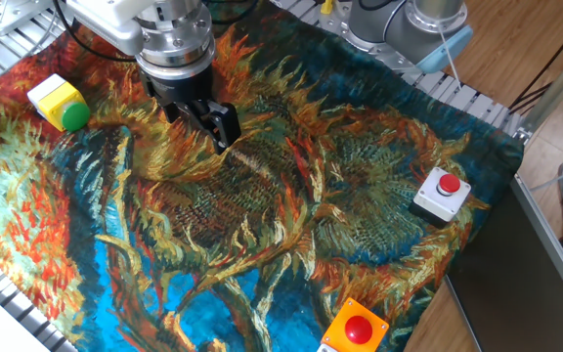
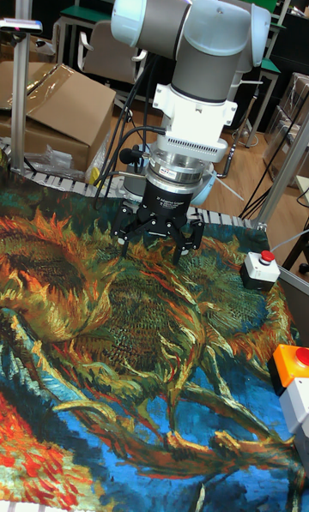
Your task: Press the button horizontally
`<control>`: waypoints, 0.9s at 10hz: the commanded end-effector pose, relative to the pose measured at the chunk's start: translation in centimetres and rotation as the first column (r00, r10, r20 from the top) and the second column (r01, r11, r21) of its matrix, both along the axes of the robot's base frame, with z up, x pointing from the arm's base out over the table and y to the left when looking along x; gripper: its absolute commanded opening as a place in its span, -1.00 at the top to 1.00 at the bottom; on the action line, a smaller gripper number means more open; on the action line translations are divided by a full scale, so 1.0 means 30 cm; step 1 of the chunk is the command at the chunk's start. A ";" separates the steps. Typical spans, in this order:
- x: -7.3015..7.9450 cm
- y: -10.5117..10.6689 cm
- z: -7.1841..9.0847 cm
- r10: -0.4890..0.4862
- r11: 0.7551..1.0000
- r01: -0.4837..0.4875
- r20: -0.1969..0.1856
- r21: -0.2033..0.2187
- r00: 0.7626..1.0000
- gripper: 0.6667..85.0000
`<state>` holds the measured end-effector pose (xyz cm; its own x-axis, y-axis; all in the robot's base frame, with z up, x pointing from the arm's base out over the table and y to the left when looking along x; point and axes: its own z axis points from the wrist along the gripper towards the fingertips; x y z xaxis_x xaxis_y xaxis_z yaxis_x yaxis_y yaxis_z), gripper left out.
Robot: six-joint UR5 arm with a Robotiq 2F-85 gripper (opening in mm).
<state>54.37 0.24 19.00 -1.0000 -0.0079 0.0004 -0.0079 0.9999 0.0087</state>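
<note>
Three push-buttons on show: one green button (image 1: 74, 116) on a yellow box, and two reds, a red button on a grey-white box (image 1: 448, 184) and a red button on an orange box (image 1: 359, 330). One arm (image 2: 210, 40), one hand (image 2: 153, 246). One sunflower cloth (image 1: 291, 215). Several cardboard boxes (image 2: 51, 105) behind.

Cardboard boxes (image 2: 64, 109), wooden floor (image 1: 526, 39)
</note>
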 end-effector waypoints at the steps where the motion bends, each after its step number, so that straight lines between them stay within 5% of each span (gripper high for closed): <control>1: 0.204 0.108 0.031 0.106 0.988 -0.131 0.249 0.086 0.963 0.98; 3: 0.217 0.079 0.031 0.118 0.990 -0.135 0.261 0.050 0.958 0.98; 9: 0.201 0.091 0.029 0.148 0.984 -0.167 0.247 0.058 0.958 0.98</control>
<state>60.16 2.54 19.62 -0.9637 -0.1327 -0.2317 -0.1488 0.9874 0.0534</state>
